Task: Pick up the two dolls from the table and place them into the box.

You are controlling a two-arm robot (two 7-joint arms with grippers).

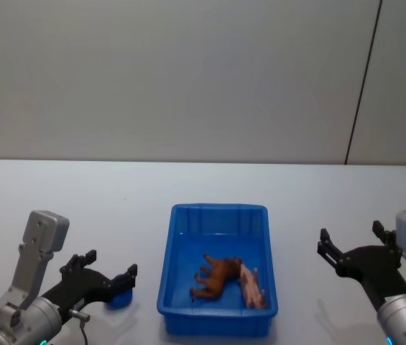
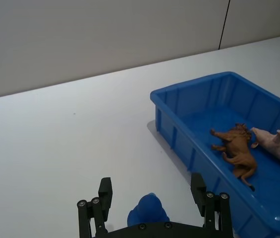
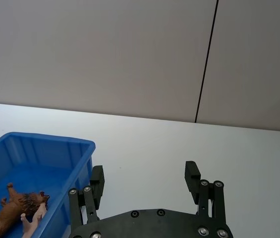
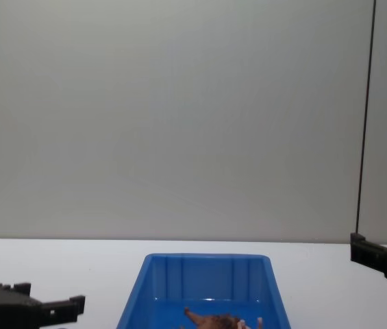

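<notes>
On my feed I make out a small blue lump point(image 1: 120, 298) with a rounded top. It rests on the table point(image 1: 59, 194) close to its near edge, left of the middle. I cannot tell what it is. Behind the table's far edge stands a plain grey wall point(image 1: 174, 72), flat and even in tone. A thin dark seam point(image 1: 364, 79) runs down that wall on the right side and ends at the table's far edge. On my head feed it leans slightly.
</notes>
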